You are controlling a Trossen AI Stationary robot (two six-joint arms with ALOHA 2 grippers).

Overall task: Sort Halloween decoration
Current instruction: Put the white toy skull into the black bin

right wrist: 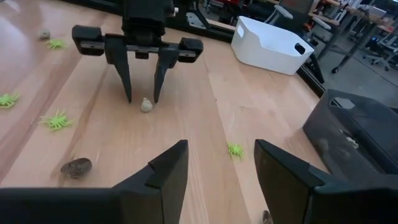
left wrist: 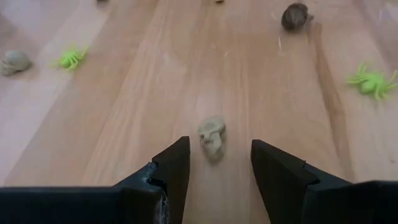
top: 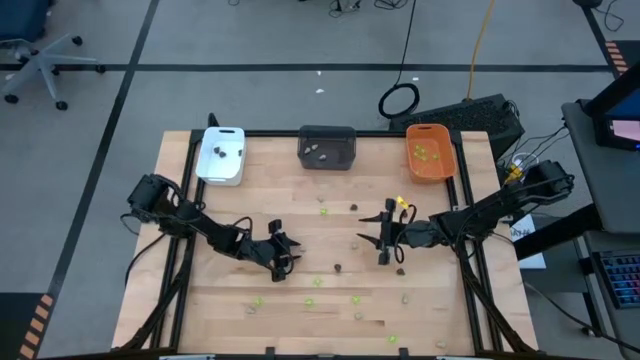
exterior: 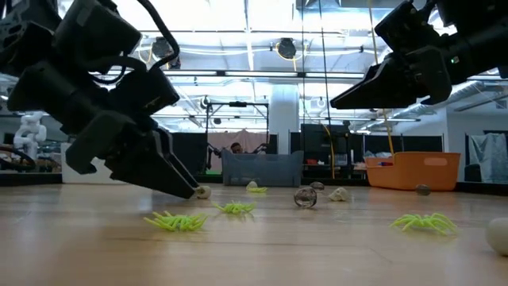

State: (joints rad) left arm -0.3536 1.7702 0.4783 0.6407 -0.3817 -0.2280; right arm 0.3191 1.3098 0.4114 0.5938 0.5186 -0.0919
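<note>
Two dark robot arms, reaching in from both sides toward the middle. Left end effector [top: 288, 251] low, tipped down, its two dark fingers [right wrist: 126, 79] spread apart, nothing held. Right end effector [top: 382, 237] up higher, fingers [right wrist: 163, 176] also spread, nothing between them.

Grey floor [top: 250, 40] is spreading around the wooden table [top: 320, 320], with dark tape lines [top: 130, 70] crossing it. An office chair [top: 35, 60] is standing far beyond the left gripper's side, and a black cable loop [top: 400, 100] is lying past the table's far edge. A desk [top: 605, 170] is sitting out beyond the right arm's side. In the low view, ceiling lights [exterior: 286, 49] are glowing over a white pillar [exterior: 282, 127] and dark shelving [exterior: 325, 151].
</note>
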